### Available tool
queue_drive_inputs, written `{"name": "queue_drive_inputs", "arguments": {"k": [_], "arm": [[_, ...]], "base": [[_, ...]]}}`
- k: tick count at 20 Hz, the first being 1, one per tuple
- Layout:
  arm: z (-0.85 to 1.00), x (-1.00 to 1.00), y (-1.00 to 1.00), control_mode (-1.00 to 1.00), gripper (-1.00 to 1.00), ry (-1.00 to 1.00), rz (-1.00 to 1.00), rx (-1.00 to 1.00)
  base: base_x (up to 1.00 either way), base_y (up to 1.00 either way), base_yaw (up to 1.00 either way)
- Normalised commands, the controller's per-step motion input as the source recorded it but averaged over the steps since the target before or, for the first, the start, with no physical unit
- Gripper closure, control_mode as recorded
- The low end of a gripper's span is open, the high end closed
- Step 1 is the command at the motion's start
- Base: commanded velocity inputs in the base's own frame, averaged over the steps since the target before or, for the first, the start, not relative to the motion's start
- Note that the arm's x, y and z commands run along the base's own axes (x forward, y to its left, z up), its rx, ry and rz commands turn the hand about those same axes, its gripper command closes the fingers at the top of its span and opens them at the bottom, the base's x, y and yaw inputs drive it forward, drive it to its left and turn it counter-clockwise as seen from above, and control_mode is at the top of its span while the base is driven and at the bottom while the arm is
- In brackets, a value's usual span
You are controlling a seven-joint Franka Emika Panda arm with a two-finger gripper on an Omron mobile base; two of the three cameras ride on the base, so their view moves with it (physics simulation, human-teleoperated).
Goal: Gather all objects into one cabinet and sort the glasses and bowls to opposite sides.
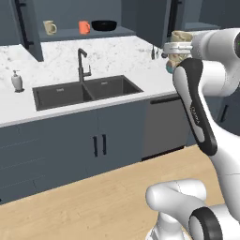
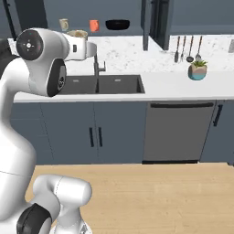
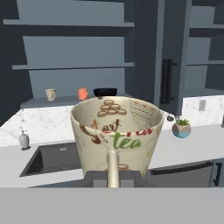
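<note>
Left base view takes in the open dark slate-blue cabinet [image 1: 28, 33] above the white marbled counter [image 1: 122, 58], its bottom shelf carrying three things in a row: a beige patterned mug [image 1: 49, 27] at the left, an orange mug [image 1: 84, 27] in the middle and a wide black bowl [image 1: 104, 25] just to the right of it. Below the cabinet a double sink [image 1: 86, 91] with a dark faucet [image 1: 82, 65] is set into the counter, and a white soap dispenser [image 1: 17, 81] stands near the sink's left end.

The gripper [image 1: 178, 47] is raised well to the right of the shelf, level with the backsplash, and is closed around a second beige mug [image 1: 180, 37], which sits upright between its fingers, well apart from the other three. From the hand view this held mug [image 3: 116, 133] sits right in front of the camera with its handle turned toward the lens, printed with brown shapes and the word "tea"; beyond its rim, the shelf row lies far off. A potted plant [image 2: 198, 70] rests on the counter off to the right
</note>
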Motion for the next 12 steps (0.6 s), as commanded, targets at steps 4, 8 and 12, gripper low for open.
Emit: {"name": "queue_drive_inputs", "arguments": {"k": [4, 8, 12], "arm": [[0.0, 0.0, 0.0, 1.0, 1.0, 0.0, 0.0, 0.0], [0.0, 0.0, 0.0, 1.0, 1.0, 0.0, 0.0, 0.0], [0.0, 0.0, 0.0, 1.0, 1.0, 0.0, 0.0, 0.0]], "base": [[0.0, 0.78, 0.18], [0.0, 0.57, 0.25], [0.0, 0.52, 0.21]]}}
